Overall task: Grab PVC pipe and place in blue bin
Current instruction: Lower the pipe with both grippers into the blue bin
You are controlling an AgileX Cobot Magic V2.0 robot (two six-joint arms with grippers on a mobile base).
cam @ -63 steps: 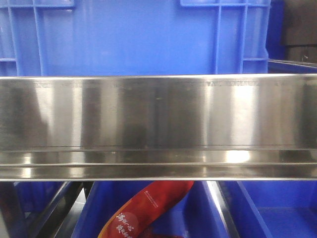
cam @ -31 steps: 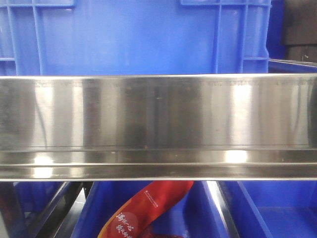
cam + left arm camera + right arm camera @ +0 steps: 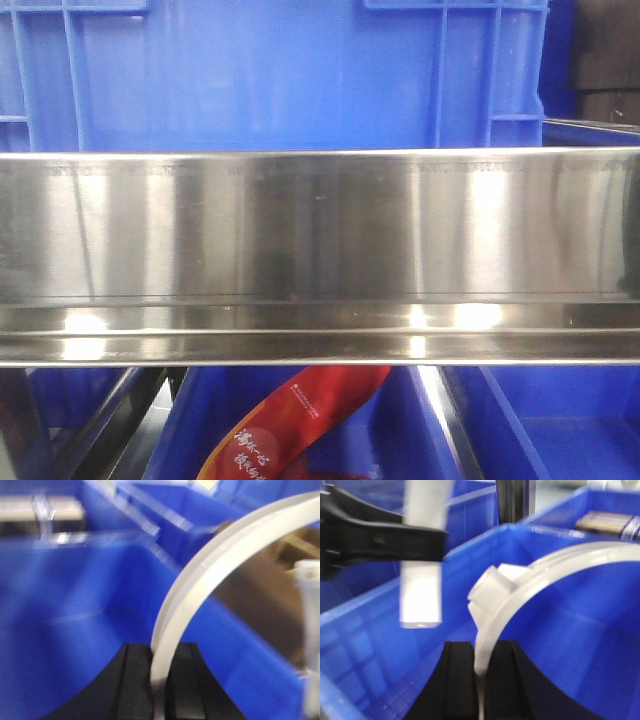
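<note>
Your left pincer [image 3: 159, 680] is clamped on a white PVC pipe [image 3: 215, 570], black fingers [image 3: 132, 685] snug against both sides of the band w/ no gap showing. From the grip the arc climbs and sweeps off to the upper right of the left wrist view. Beneath it sits a blue bin [image 3: 75, 625], its floor and walls blurred. More blue bins [image 3: 165, 510] stand behind, and a brown surface [image 3: 255, 600] shows past the bin's right rim.

Your right pincer [image 3: 479, 680] is likewise closed on a second white curved piece [image 3: 530, 580], gripped at its lower end, fingers [image 3: 455, 680] tight to the band. This one carries a blocky white fitting [image 3: 492, 592] on its outer edge and arcs to the upper right over another blue bin's interior [image 3: 580, 625]. At upper left of that wrist view, a black pincer-like clamp [image 3: 375, 535] holds a straight white bar [image 3: 422, 575] upright; whose arm that is, can't tell for sure. Pic is blurred.

Front view shows you neither arm: only the steel front edge of the bench [image 3: 320, 230] across the frame, a blue crate wall [image 3: 280, 75] above it, and, below the bench edge, a red printed pouch [image 3: 290, 420] lying in a lower blue tub [image 3: 560, 430].
</note>
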